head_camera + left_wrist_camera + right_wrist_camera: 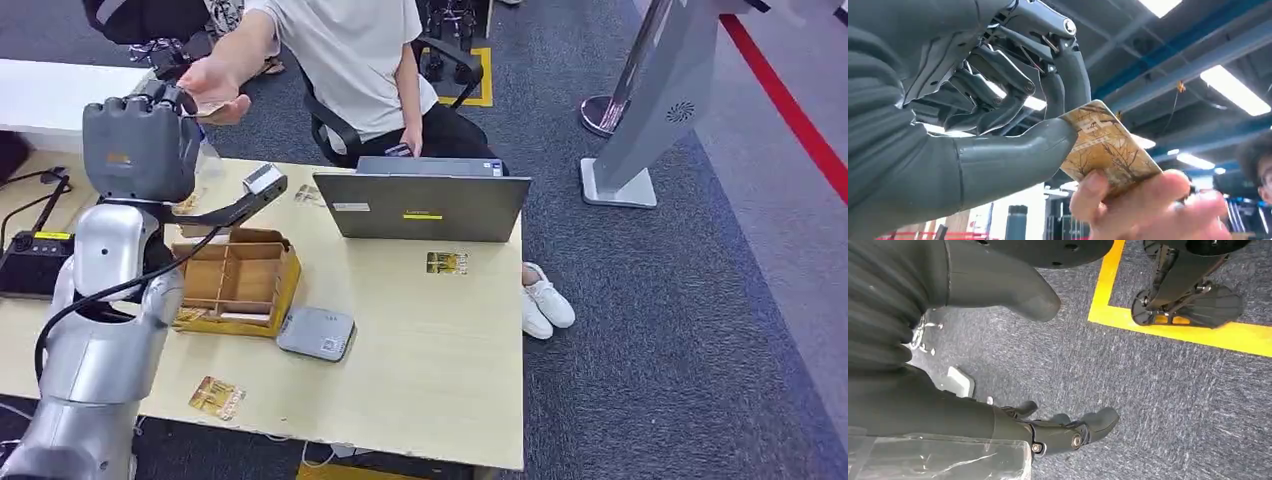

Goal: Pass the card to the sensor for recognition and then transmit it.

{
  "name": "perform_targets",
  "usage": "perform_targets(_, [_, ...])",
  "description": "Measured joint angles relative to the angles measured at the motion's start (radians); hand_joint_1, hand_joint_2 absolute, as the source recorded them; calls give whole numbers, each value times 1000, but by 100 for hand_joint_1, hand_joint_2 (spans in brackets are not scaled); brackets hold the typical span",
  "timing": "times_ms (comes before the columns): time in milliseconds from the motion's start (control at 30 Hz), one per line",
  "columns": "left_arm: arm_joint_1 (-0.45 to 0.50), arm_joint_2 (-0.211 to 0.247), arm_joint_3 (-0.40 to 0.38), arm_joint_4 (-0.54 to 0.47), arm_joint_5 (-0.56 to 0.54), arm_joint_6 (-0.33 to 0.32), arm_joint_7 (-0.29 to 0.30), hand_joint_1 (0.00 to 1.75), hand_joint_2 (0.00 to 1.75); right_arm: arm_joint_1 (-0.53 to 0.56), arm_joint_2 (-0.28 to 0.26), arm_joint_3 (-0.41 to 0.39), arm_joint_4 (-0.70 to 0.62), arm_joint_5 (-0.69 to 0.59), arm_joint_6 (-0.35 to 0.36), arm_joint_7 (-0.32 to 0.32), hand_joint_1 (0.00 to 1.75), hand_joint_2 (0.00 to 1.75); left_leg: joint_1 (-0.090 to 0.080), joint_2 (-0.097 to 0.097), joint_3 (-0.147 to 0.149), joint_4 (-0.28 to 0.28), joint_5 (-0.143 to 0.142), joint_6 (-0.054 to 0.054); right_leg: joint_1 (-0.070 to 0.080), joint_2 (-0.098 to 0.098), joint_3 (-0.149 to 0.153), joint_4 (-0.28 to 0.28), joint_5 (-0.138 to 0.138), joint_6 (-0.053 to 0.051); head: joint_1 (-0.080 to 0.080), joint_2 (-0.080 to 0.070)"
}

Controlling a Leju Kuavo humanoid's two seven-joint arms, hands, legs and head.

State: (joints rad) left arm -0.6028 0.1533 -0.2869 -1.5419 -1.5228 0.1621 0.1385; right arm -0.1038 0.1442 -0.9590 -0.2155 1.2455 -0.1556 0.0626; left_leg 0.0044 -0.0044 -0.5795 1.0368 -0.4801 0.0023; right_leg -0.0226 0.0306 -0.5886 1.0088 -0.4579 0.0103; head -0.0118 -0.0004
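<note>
My left hand is raised high over the table's far left edge. In the left wrist view it pinches a golden patterned card between the thumb and a finger. A person's hand grasps the card's other end; in the head view that hand reaches over from the seated person. The grey square sensor lies flat on the table in front of the wooden box. My right hand hangs above the carpet with its fingers apart and nothing in them.
A wooden compartment box sits near my left arm. A grey laptop stands at the table's far edge. Loose cards lie at the front and near the laptop. A black device sits far left. A grey stand rises on the right.
</note>
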Motion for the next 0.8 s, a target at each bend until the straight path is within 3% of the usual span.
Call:
perform_targets(33, [-5,-4,2,9,3,-3,0,0,175,0,0,1,1,0,0,0,0,175,0,0,0,0,0,0,0,0,0,0,0,0,0,0])
perform_targets(333, [-10,-13,26,66,20,-18,0,0,175,1,2,4,4,-2,0,3,0,175,0,0,-1,0,0,0,0,0,-1,0,0,0,0,0])
perform_targets(533, [20,-6,52,74,60,24,-9,0,175,2,2,4,5,-22,-2,2,0,175,0,0,-2,0,0,0,0,0,0,0,0,0,0,0])
perform_targets(633, [83,30,94,46,133,80,-36,0,175,6,2,3,5,-41,-8,-5,0,175,0,3,-1,-1,0,0,0,3,-1,1,0,0,0,0])
perform_targets(800, [195,125,247,13,294,153,-125,0,175,16,1,-7,5,-76,-18,-26,0,175,1,4,-3,-2,-1,-1,0,4,-4,1,-1,-1,0,0])
